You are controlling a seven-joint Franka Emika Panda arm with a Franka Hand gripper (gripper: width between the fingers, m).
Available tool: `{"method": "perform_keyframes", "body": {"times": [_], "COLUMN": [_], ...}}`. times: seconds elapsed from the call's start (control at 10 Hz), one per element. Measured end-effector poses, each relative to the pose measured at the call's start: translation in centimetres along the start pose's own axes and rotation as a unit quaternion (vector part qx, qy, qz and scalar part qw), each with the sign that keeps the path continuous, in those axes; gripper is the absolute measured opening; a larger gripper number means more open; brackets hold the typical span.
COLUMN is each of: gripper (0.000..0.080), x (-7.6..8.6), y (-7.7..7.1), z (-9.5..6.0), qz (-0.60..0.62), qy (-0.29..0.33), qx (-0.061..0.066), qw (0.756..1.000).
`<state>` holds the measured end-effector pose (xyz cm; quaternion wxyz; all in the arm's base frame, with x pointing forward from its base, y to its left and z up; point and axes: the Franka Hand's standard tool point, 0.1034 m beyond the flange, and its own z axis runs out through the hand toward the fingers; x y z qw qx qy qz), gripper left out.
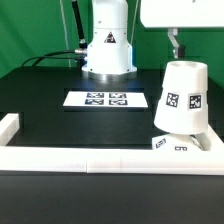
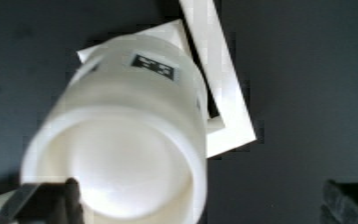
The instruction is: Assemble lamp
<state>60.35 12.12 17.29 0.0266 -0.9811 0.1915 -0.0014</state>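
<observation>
The tapered white shade [image 1: 181,97] stands upright on the flat square base [image 1: 172,146] at the exterior view's right, close to the front rail. Tags show on both. The bulb is hidden, so I cannot tell where it is. My gripper [image 1: 176,42] hangs just above the shade's top and holds nothing. In the wrist view the shade [image 2: 131,130] fills the middle, with an edge of the base [image 2: 234,128] beside it. My gripper [image 2: 202,205] is open, its dark fingers [image 2: 51,200] far apart. The shade's open top lies between them, nearer one finger.
The marker board [image 1: 108,99] lies flat on the black table in the middle. A low white border rail [image 1: 100,160] runs along the front and up the exterior view's left. The arm's white pedestal [image 1: 107,45] stands at the back.
</observation>
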Motion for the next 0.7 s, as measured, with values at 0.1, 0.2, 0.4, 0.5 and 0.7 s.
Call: {"method": "perform_keyframes", "body": {"times": [0.1, 0.2, 0.4, 0.5, 0.7], "gripper": [0.0695, 0.0698, 0.0699, 0.0699, 0.0699], "x": [-0.71, -1.27, -1.59, -1.58, -1.6], "y": [0.16, 0.16, 0.06, 0.09, 0.08], "z": [-0.55, -0.9, -0.88, -0.84, -0.81], "qz": [0.016, 0.03, 0.041, 0.041, 0.041], "qy": [-0.005, -0.009, -0.013, -0.013, -0.013], "qx": [0.0, 0.0, -0.003, -0.003, -0.003], "qw": [1.0, 1.0, 0.999, 0.999, 0.999]}}
